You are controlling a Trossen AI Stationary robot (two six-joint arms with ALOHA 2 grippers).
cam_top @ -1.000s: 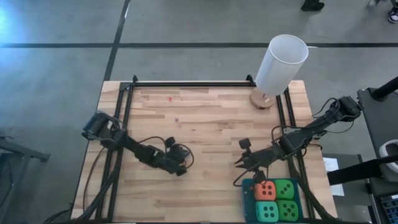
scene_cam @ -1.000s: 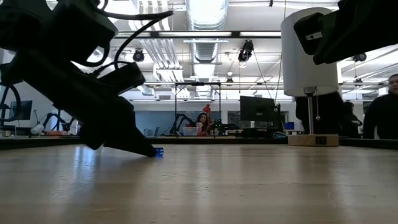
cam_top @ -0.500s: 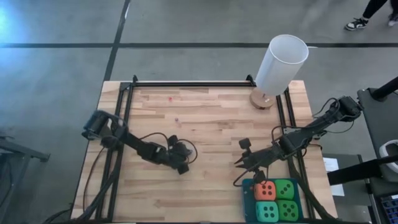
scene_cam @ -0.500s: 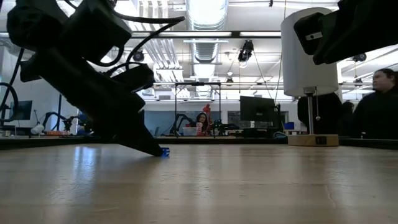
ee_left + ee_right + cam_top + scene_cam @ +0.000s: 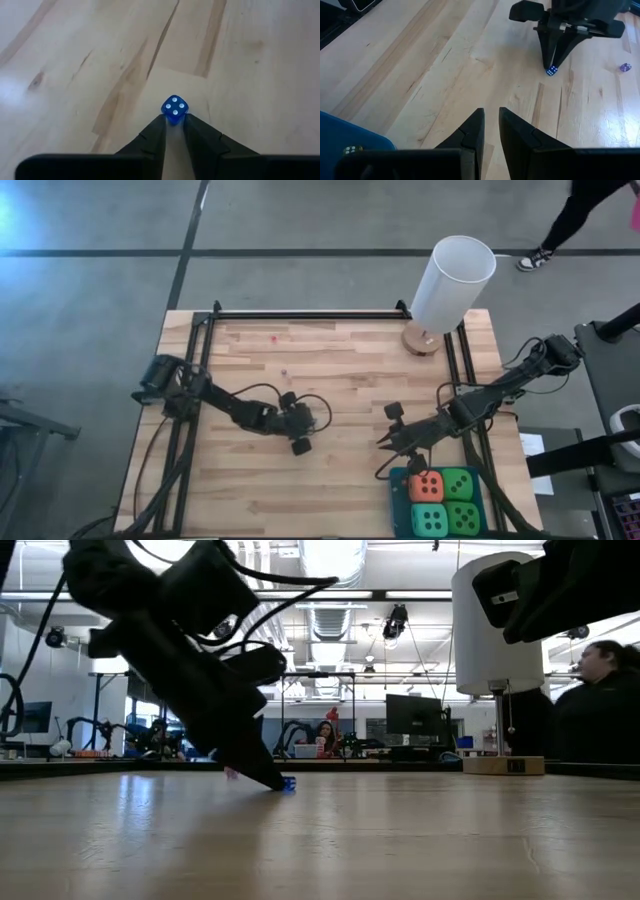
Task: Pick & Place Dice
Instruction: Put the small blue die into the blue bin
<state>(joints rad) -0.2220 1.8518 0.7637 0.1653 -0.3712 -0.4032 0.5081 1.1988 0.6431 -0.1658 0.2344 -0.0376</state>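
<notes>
Centrally on the desk (image 5: 340, 360), the left gripper (image 5: 300, 446) is down at the wood with its tips pinched on a small blue die (image 5: 174, 108). The die sits right at the fingertips, touching the surface, a four-pip face turned toward the wrist camera. A tiny purple piece (image 5: 624, 67) lies on the bare wood, apart from that gripper. Further right, the right gripper (image 5: 491, 112) hovers with its fingers almost together and nothing between them, pointing back toward the left gripper. Just beside it, at the desk's near right corner, a blue tray (image 5: 398, 498) holds four large dice packed in a square: orange-red die (image 5: 428, 487), green die (image 5: 459, 483), turquoise die (image 5: 430, 520) and second green die (image 5: 463, 518). The tray lies to the right of the held blue die, with the right gripper between them. If the die is bound for the tray, the right arm is the nearer one, so a handover or a long reach looks likely. A tall white cylinder (image 5: 452, 280) stands at the far right corner. No brand, label or writing can be read anywhere, only pips.
</notes>
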